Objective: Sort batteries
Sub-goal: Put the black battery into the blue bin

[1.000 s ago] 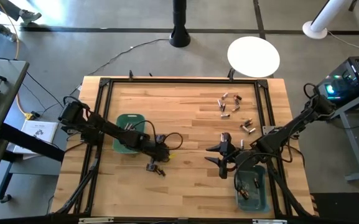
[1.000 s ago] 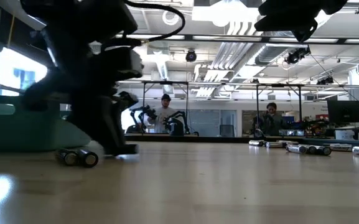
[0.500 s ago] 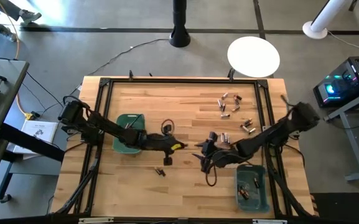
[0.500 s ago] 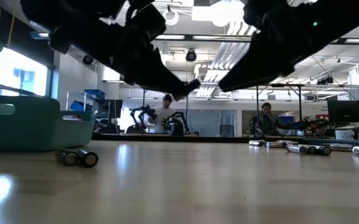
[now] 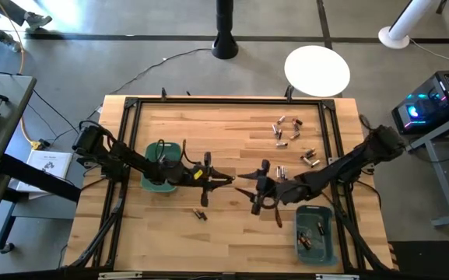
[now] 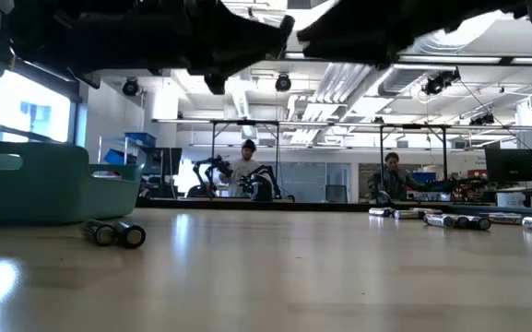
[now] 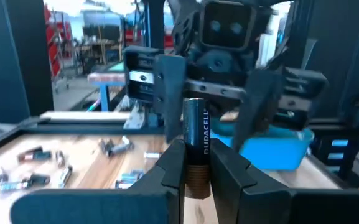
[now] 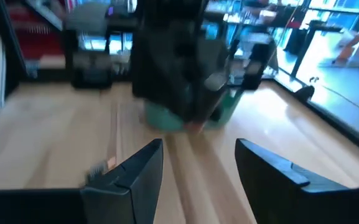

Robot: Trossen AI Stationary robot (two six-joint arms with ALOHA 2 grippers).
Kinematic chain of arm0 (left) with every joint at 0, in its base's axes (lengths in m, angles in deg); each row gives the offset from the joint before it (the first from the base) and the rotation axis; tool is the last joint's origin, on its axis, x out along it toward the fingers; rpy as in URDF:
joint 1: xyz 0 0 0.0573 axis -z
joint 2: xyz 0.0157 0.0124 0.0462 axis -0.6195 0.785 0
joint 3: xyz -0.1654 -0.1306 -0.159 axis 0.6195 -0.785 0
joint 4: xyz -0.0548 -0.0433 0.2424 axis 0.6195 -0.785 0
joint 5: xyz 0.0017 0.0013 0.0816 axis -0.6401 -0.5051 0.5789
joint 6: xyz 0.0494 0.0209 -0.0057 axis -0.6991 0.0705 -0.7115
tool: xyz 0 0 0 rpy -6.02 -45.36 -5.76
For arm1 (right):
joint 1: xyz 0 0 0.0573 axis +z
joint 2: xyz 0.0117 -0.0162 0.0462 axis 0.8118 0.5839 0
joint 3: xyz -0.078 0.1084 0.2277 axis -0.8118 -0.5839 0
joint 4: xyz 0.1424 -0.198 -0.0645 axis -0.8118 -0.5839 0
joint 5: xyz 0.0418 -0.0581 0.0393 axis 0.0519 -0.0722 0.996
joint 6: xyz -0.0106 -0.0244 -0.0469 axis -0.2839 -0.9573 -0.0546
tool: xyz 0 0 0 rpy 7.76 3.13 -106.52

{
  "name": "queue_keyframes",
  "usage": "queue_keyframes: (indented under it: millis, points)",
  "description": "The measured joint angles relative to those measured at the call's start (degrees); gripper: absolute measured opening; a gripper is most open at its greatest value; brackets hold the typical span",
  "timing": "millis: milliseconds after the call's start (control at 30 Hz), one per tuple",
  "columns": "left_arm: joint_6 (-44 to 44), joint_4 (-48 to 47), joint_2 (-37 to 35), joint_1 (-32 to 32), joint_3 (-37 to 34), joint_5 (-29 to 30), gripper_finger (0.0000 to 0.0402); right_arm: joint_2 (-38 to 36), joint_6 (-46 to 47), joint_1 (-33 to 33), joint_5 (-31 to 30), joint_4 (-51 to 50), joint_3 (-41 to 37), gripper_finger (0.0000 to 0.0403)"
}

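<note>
Left gripper [image 5: 229,180] jaws clamped, facing right gripper [image 5: 242,177], jaws apart.

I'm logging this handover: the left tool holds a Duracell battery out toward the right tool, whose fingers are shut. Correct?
Not quite. The left tool does grip the Duracell battery, held out toward the right tool, but that tool's fingers stand open with nothing between them, as the right wrist view shows.

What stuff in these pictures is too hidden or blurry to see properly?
- High view: the dark copper-banded battery held by the left gripper is too small to see; the left wrist view shows it.
- High view: batteries inside the left teal plastic bin are hidden by the arm.
- Low view: both arms are only dark blurs overhead.
- Right wrist view: the left arm ahead is blurred; the open right gripper shows.
</note>
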Motion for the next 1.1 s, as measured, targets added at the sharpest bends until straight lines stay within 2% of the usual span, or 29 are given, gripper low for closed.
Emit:
queue_keyframes:
  millis: [267, 367, 467, 667, 1100]
  points:
    - [-2.7, 5.6, -0.1, 0.3, 0.2, -2.3, 0.0035, -2.2, -5.5, 0.0, 6.5, 8.9, 0.0, 0.0195]
    - [-3.3, 6.0, -0.1, 0.6, 0.3, -3.0, 0.0035, -1.6, -5.7, -0.7, 6.9, 10.7, 0.0, 0.0192]
    - [-3.4, 6.2, -0.1, 1.0, 0.3, -3.1, 0.0035, -1.5, -5.2, -1.7, 7.3, 11.7, 0.0, 0.0182]
    - [-4.4, 7.0, -0.1, 1.6, 0.3, -3.1, 0.0035, -1.5, -2.4, -5.2, 17.3, 12.9, 0.0, 0.0161]
    - [-4.4, 7.5, -0.1, 1.9, 0.3, -3.0, 0.0038, -1.5, -2.9, -7.2, 23.2, 13.4, 0.0, 0.0109]
